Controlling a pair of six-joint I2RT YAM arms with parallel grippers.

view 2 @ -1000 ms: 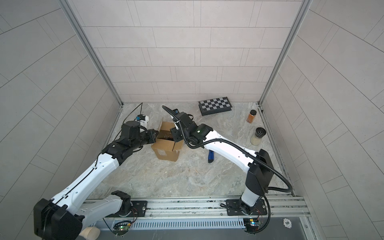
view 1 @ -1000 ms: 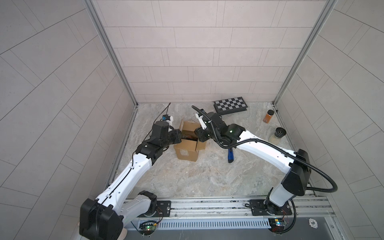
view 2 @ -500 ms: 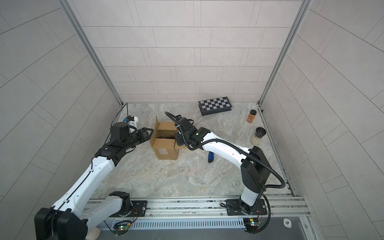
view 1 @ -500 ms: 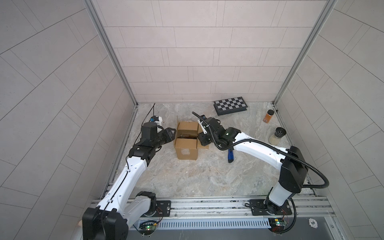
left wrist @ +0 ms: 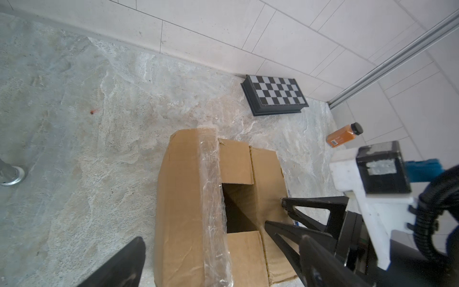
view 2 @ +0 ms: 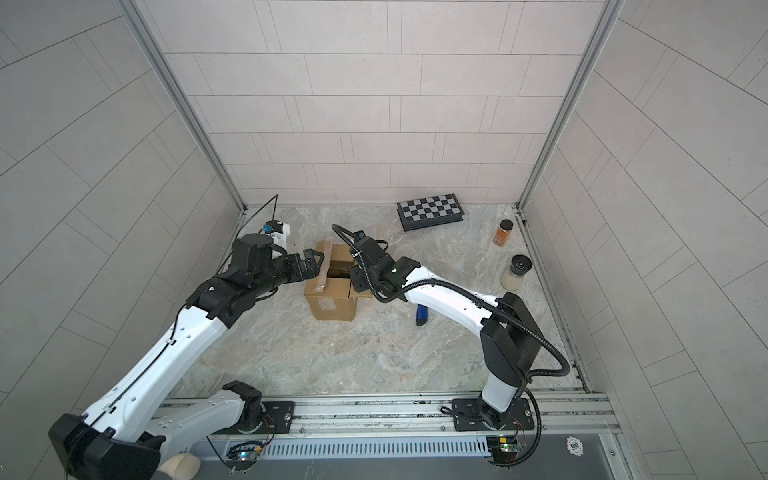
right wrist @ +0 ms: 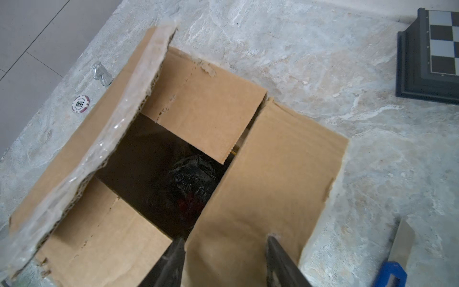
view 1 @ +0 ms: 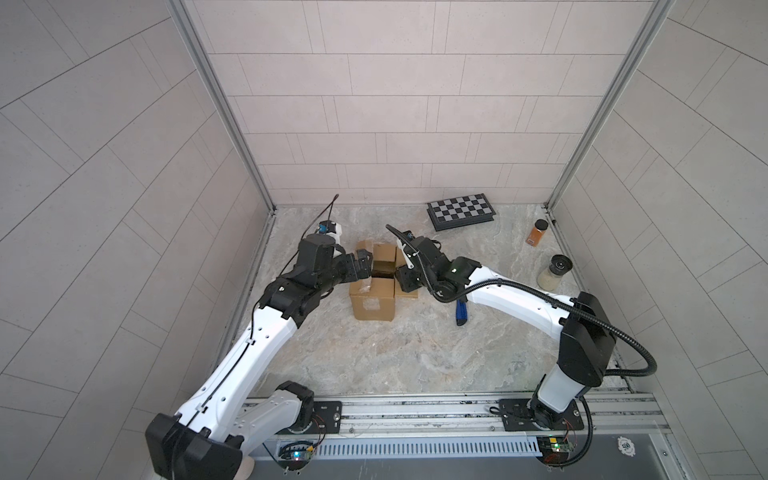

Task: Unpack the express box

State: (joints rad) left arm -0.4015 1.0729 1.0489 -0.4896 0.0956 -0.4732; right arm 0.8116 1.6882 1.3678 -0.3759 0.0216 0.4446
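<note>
Jaws first: my left gripper stands wide open at the left flap of the small brown cardboard express box. My right gripper is half apart at the right flap and pinches nothing that I can see.

In both top views the box sits left of the middle of the marbled stone floor. Its flaps are spread, the dark well shows, and a pale rectangular patch faces the rail. Open floor lies toward the rail, while the left wall is close behind my left arm. A blue-handled cutter lies just right of the box, partly under my right arm. The flat black-and-white checkered case sits by the back wall. An orange bottle with a black cap and a black-lidded jar of pale grains stand close together by the right wall.

From my left wrist, my fingers straddle the raised left flap, whose edge carries crinkled clear tape. The right gripper's tips touch the outfolded right flap.

From my right wrist, my fingertips lie over that right flap. A dark crinkled bag sits at the bottom of the box. Beyond the taped flap, a red-and-white poker chip and a clear glass chess knight rest near the wall.
</note>
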